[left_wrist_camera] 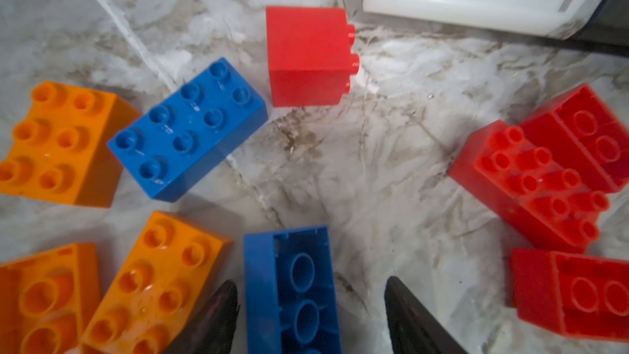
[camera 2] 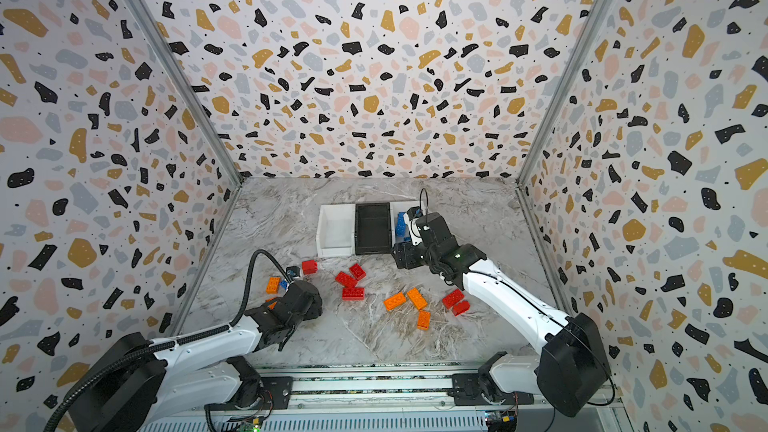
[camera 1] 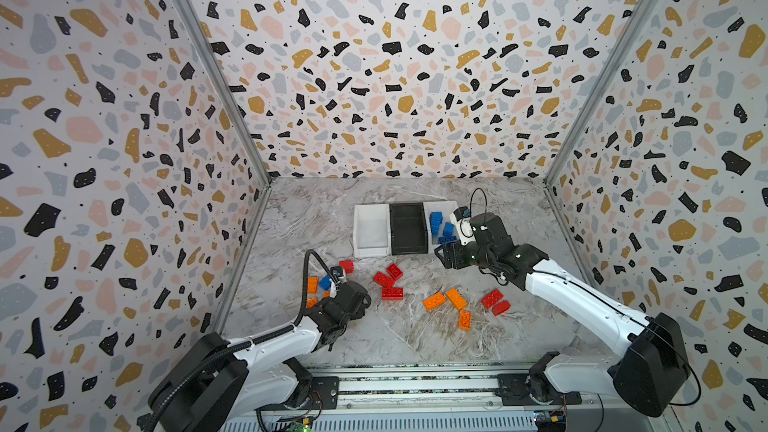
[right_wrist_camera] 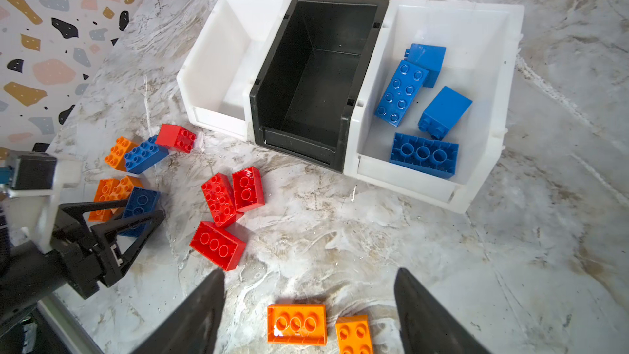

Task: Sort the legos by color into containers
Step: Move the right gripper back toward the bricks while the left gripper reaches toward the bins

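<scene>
In the left wrist view my left gripper (left_wrist_camera: 311, 280) is open around an upside-down blue lego (left_wrist_camera: 292, 294). One finger (left_wrist_camera: 218, 315) stands close beside it and the other finger (left_wrist_camera: 412, 318) stands well apart. A studded blue lego (left_wrist_camera: 187, 131), orange legos (left_wrist_camera: 61, 141) and red legos (left_wrist_camera: 531, 182) lie around it. The containers stand in a row: a white bin (right_wrist_camera: 204, 63), a black bin (right_wrist_camera: 272, 97), and a white bin (right_wrist_camera: 493, 80) holding several blue legos (right_wrist_camera: 401, 93). My right gripper (right_wrist_camera: 310, 271) hangs open over the table in front of the bins, holding nothing.
Three red legos (camera 1: 388, 282) lie mid-table, three orange ones (camera 1: 451, 301) to their right, and two more red (camera 1: 494, 301) beyond. A single red lego (camera 1: 346, 265) lies near the left white bin (camera 1: 371, 228). Patterned walls close in three sides.
</scene>
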Motion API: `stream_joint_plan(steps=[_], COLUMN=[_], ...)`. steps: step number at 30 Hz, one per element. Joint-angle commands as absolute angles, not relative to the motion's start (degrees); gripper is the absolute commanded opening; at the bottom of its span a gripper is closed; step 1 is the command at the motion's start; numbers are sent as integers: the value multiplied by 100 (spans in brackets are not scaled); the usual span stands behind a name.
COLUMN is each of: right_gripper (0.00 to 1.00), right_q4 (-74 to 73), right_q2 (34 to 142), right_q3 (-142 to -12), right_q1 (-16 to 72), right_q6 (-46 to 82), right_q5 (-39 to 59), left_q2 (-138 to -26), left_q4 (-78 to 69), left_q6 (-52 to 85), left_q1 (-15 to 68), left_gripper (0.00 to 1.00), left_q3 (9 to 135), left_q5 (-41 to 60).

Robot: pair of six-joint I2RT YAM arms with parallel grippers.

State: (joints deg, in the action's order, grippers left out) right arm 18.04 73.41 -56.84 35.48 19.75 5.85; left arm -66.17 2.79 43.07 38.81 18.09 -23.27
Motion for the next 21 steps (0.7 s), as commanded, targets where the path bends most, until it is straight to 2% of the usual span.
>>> stream_joint_plan(steps=[1,4,15,21], right_gripper=[79,79,81,86], right_q4=[1925,1958,2089,2009], right_q2=[6988,6800,6098,5635], right_q3=[-5685,-5614,-5253,-4767], right_q1=[3586,3587,3587,3587], right_q6=[2039,2056,2148,2263], right_q5=[606,561,496,517], left_q2=[-6700,-6805,-7280,-7227], left_q4=[229,232,451,849], left_q6=[4360,4364,4318,4106], left_q1=[3867,3867,3867,4018], left_gripper=[68,64,26,24], left_q3=[1797,1848,2301,3149], left_q5=[-2266,-2240,-2087,-2090])
